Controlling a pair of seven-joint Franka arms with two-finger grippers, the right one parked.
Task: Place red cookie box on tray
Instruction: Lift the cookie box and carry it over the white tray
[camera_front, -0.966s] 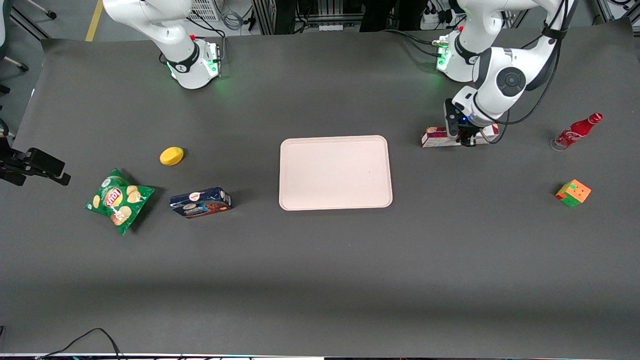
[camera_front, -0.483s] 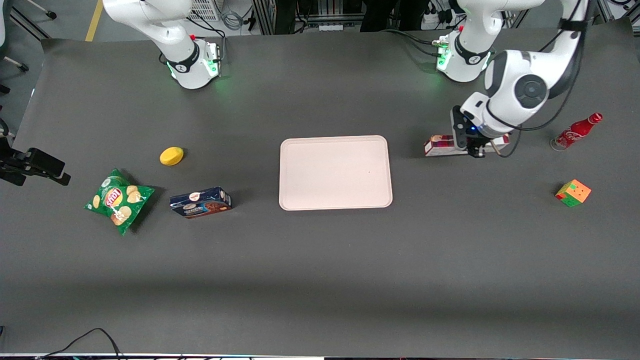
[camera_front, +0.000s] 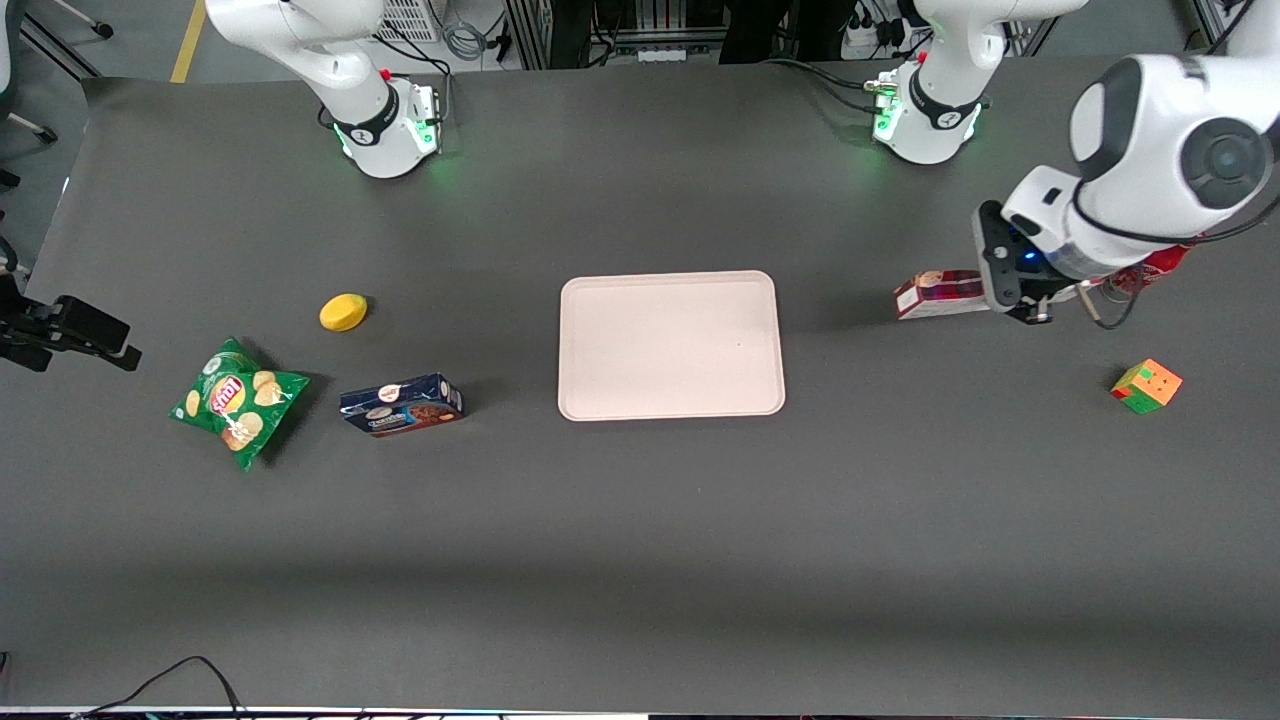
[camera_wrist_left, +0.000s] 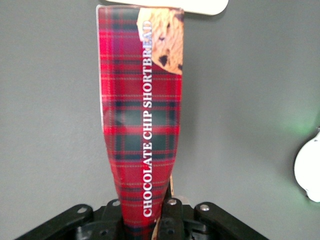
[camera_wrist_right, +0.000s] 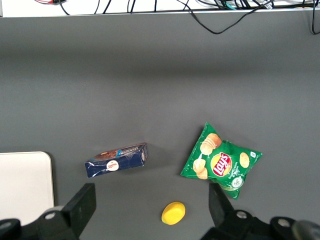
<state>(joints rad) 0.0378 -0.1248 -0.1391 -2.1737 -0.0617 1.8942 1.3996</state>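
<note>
The left arm's gripper (camera_front: 1030, 312), at the front view's right, was clamped around the middle of the long dark-red tartan cardboard cookie box (camera_front: 938, 293), carried clear of the table for transfer. The pale pinkish-beige rectangular tray (camera_front: 670, 345) lay well apart at frame centre, unoccupied.

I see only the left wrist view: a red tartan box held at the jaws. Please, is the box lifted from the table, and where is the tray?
Observer: Front view suggests the red cookie box is lifted; its shadow lies apart from it, toward the tray. The gripper grips its middle.
Operator: And the tray?
Observer: The tray lies mid-table, toward the parked arm's end from the box; nothing is on it.
Operator: Anything near the gripper?
Observer: A red cola bottle lies partly hidden by the arm; a colour cube sits nearer the front camera.
</note>
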